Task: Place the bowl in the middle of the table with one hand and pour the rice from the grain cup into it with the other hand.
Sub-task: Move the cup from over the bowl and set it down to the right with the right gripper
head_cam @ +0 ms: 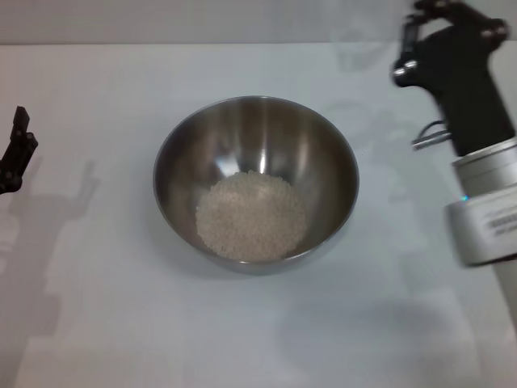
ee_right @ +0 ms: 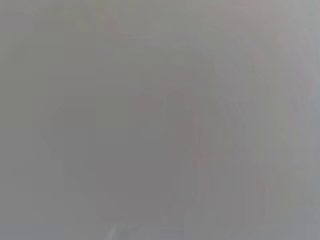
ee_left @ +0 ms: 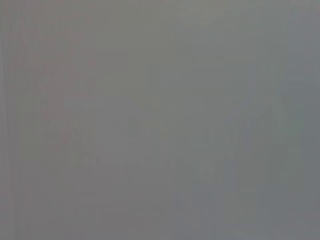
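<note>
The stainless-steel bowl stands upright in the middle of the white table in the head view. A pale heap of rice lies in its bottom. My right gripper hovers at the far right, back from the bowl and apart from it. A faint frosted shape just left of that gripper may be the grain cup; I cannot tell for sure. My left gripper shows only partly at the left edge, well away from the bowl. Both wrist views show only plain grey surface.
The right arm's silver wrist reaches in over the table's right side. The table's far edge runs along the top of the head view. Soft arm shadows lie at the left and right of the bowl.
</note>
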`<action>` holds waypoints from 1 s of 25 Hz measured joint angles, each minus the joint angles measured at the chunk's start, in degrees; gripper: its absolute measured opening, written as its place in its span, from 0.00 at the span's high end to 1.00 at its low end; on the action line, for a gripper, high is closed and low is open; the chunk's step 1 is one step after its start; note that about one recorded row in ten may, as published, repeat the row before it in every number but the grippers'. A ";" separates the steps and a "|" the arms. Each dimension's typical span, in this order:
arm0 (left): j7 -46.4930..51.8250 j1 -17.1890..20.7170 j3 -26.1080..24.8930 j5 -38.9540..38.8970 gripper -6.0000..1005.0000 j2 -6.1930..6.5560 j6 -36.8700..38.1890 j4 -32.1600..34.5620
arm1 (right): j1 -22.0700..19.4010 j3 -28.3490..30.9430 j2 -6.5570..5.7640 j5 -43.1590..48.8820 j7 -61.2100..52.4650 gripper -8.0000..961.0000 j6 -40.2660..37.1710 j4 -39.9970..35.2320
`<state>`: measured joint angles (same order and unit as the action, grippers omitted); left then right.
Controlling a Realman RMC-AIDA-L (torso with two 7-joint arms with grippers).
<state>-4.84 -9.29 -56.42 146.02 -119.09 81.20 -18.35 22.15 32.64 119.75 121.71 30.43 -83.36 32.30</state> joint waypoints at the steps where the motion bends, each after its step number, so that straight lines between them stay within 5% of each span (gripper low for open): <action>1: 0.01 -0.01 0.00 0.00 0.16 0.00 0.00 -0.02 | 0.00 0.00 0.00 0.00 0.00 0.98 0.00 0.00; 5: 0.02 0.05 0.03 -0.03 0.16 0.00 0.00 -0.02 | 0.76 0.55 -0.20 -6.70 -16.42 0.98 0.62 -7.35; 25: 0.19 -0.08 2.15 -0.03 0.16 0.00 -1.81 -0.17 | 4.93 1.68 -0.25 -9.08 -36.72 0.98 18.96 -18.23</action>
<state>-4.65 -9.37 -54.27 145.99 -119.09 79.40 -18.52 27.08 34.32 119.50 112.63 -6.29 -64.40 14.07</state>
